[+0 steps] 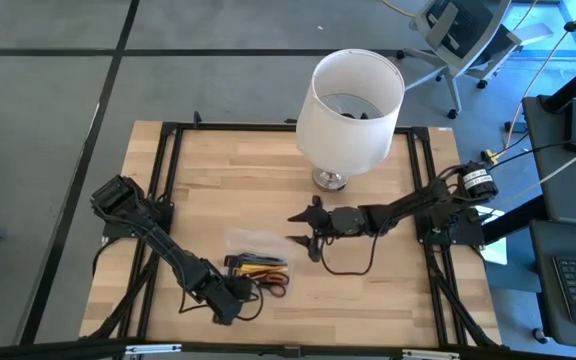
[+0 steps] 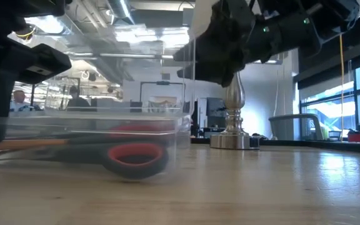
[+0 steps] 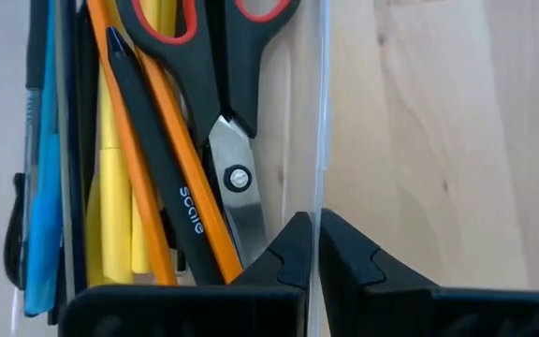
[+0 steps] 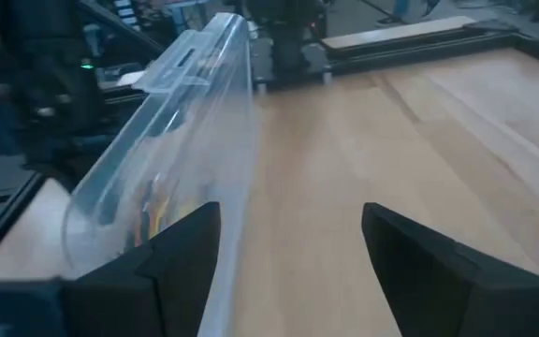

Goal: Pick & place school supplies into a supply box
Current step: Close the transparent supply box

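The clear supply box [image 1: 258, 245] lies on the table near its front edge, with pens and pencils [image 3: 143, 187] and red-handled scissors [image 3: 223, 103] inside it. In the low view the scissors' red handle [image 2: 136, 156] shows through the box wall. My left gripper [image 3: 312, 253] is shut on the box at its near left end [image 1: 234, 294]. My right gripper [image 1: 306, 227] hangs open above the table to the right of the box, touching nothing. In the right wrist view, the clear box [image 4: 167, 122] lies just beyond one finger [image 4: 181, 248]. My left gripper pinches the box's clear long side wall [image 3: 322, 178] near its end, one finger inside the box and one outside. The fingers come from above, slanting steeply down, across the wall's top edge. The box rests flat on the table.
A lamp with a big white shade [image 1: 350, 105] and metal foot [image 2: 233, 137] stands at the far middle of the table, behind my right arm. Bare wood [image 1: 368, 300] lies to the right of the box. Black frame rails [image 1: 158, 200] run along the table's sides.
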You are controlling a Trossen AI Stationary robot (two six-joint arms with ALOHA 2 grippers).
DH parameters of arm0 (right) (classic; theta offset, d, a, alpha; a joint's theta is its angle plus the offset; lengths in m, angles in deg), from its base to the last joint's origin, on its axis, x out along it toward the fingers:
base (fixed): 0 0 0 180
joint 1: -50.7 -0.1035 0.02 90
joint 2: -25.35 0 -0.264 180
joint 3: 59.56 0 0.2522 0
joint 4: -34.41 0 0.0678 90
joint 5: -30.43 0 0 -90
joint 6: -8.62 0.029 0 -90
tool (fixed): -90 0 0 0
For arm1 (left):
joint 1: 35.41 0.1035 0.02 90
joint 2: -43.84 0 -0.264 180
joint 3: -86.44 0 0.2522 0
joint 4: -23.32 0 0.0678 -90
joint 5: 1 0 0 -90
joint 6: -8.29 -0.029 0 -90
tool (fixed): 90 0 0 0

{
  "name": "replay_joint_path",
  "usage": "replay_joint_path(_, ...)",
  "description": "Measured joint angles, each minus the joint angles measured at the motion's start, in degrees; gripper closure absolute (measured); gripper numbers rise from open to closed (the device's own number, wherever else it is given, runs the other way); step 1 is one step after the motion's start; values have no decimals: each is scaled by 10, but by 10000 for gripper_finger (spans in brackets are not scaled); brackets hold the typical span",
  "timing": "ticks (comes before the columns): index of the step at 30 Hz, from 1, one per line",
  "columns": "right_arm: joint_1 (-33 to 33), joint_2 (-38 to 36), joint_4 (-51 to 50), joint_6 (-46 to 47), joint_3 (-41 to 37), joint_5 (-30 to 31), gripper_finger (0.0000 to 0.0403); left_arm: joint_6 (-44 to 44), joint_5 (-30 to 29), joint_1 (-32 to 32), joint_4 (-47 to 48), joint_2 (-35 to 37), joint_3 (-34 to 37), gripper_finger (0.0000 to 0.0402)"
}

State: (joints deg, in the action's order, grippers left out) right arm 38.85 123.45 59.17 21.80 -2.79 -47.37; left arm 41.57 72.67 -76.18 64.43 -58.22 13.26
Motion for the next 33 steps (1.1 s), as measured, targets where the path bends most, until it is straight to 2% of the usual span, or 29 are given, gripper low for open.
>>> replay_joint_path(15, -27, 0, -33, 15, 14, 2, 138, 30, -33, 1, 3, -3, 3, 366)
replay_joint_path(26, -29, 0, -36, 14, 14, 2, 138, 50, -32, 1, 5, -2, -7, 311)
replay_joint_path(33, -29, 0, -36, 13, 14, 2, 138, 71, -31, 1, 44, -1, -35, 280)
